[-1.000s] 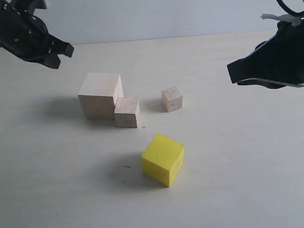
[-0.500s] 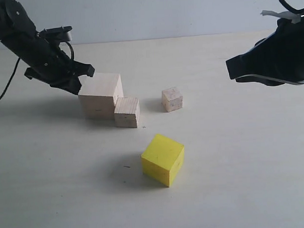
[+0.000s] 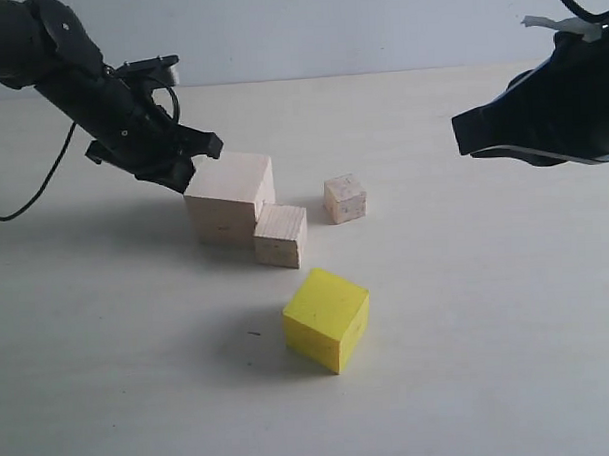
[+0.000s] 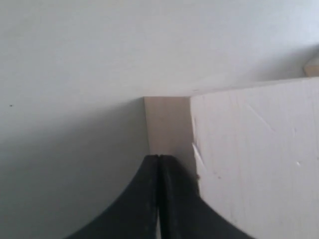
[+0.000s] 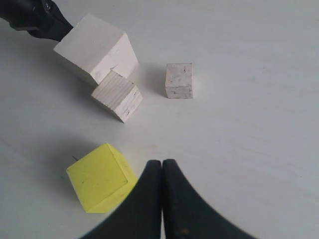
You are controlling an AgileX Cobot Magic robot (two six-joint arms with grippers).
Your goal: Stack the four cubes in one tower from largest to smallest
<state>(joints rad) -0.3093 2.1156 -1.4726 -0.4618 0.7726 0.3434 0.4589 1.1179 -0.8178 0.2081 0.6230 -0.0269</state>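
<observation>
From the side camera, my left claw (image 3: 192, 162) leans on the left side of the big wooden cube (image 3: 230, 196), which touches the medium wooden cube (image 3: 281, 236) on the table (image 3: 488, 332). The small wooden cube (image 3: 345, 199) and yellow cube (image 3: 327, 319) are nearby, so I think I'm nudging, not lifting. The left wrist camera shows its fingers (image 4: 144, 199) pressed together against that cube. The right wrist camera shows my right claw (image 5: 162, 169) pressed together too, empty, hanging near the yellow cube.
</observation>
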